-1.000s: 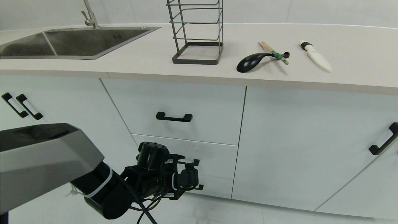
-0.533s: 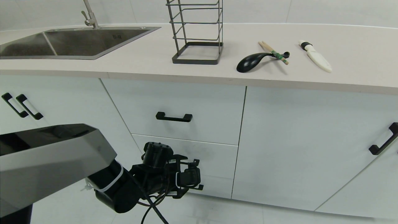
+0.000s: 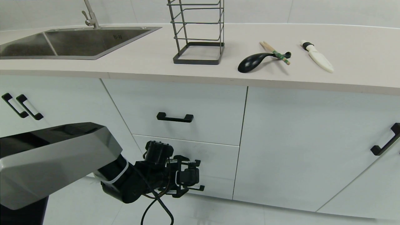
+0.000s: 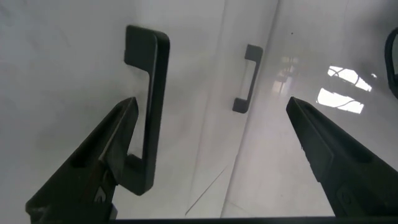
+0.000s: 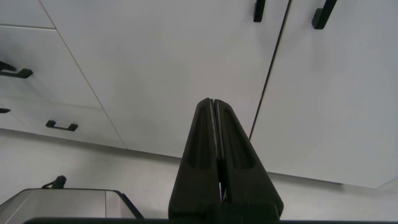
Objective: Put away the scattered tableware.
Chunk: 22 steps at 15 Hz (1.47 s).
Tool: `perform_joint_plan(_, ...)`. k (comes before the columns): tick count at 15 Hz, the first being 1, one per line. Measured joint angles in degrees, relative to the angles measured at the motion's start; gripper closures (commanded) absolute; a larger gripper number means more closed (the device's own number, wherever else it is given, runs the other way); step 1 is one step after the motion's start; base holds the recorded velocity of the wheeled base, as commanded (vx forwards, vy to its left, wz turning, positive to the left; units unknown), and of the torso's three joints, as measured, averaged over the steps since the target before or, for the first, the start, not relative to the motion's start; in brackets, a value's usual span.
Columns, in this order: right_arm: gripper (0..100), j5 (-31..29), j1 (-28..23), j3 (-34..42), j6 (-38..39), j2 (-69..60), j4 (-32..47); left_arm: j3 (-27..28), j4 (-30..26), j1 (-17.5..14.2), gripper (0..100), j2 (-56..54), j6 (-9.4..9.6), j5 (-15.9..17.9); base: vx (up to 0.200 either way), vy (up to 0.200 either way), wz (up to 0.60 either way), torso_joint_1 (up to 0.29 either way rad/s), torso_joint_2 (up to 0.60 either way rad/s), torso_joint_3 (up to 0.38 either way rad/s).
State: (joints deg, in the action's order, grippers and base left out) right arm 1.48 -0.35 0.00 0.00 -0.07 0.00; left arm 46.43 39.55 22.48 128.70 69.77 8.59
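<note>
Where the surface (image 3: 140,64) runs on to the right of the rack (image 3: 197,37), the tableware lies loose: a black spoon (image 3: 250,63) with its bowl toward the front edge, a pair of chopsticks (image 3: 271,50) laid across the end of the spoon's handle and touching it, and a white knife (image 3: 318,58) with a black band near its far end, apart to the right of both. The rack is a tall dark wire frame, upright on a square base, near the spoon on its left. Farther left a steel sink (image 3: 93,39) is set into the surface, with a tap (image 3: 90,15) at its back rim. Below are white cabinet fronts (image 3: 297,140) with black handles; a drawer (image 3: 187,100) sits under the rack, with a lower drawer (image 3: 215,156) beneath it. The left tool (image 4: 211,102) hangs low before that lower drawer, well below the tableware, its fingers spread wide and gripping nothing. In the left wrist view a black handle (image 4: 148,112) stands between the fingers, just beside one of them; whether they touch I cannot tell. The right tool (image 5: 213,109) has its fingers pressed together with nothing between them, and it faces white doors (image 5: 155,68)
</note>
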Motion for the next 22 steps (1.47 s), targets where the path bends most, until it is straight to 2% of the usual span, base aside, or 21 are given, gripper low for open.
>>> perform_joint_plan(2,100,0.0,0.0,0.0,0.0,0.0,0.0,0.4,-0.8,-0.2,0,0.5,0.2,0.5,0.0,0.0,0.0,0.0,0.0,0.0)
perform_joint_plan(6,100,0.0,0.0,0.0,0.0,0.0,0.0,0.5,-4.3,-0.2,0,0.5,4.18,1.8,0.0,0.0,0.0,0.0,0.0,0.0)
perform_joint_plan(8,100,0.0,0.0,0.0,0.0,0.0,0.0,0.0,-6.2,0.0,0,0.0,5.28,2.4,0.0,0.0,0.0,0.0,0.0,0.0)
perform_joint_plan(10,100,0.0,0.0,0.0,0.0,0.0,0.0,-0.6,-8.6,0.5,0,-0.8,7.14,3.0,0.0,0.0,0.0,0.0,0.0,0.0)
perform_joint_plan(20,100,0.0,0.0,0.0,0.1,0.0,0.0,-8.1,-9.5,1.5,0,-8.8,7.14,3.1,0.0,0.0,0.0,0.0,0.0,0.0)
perform_joint_plan(22,100,0.0,0.0,0.0,0.1,0.0,0.0,-9.2,-11.9,1.6,0,-12.5,7.36,3.7,0.0,0.0,0.0,0.0,0.0,0.0)
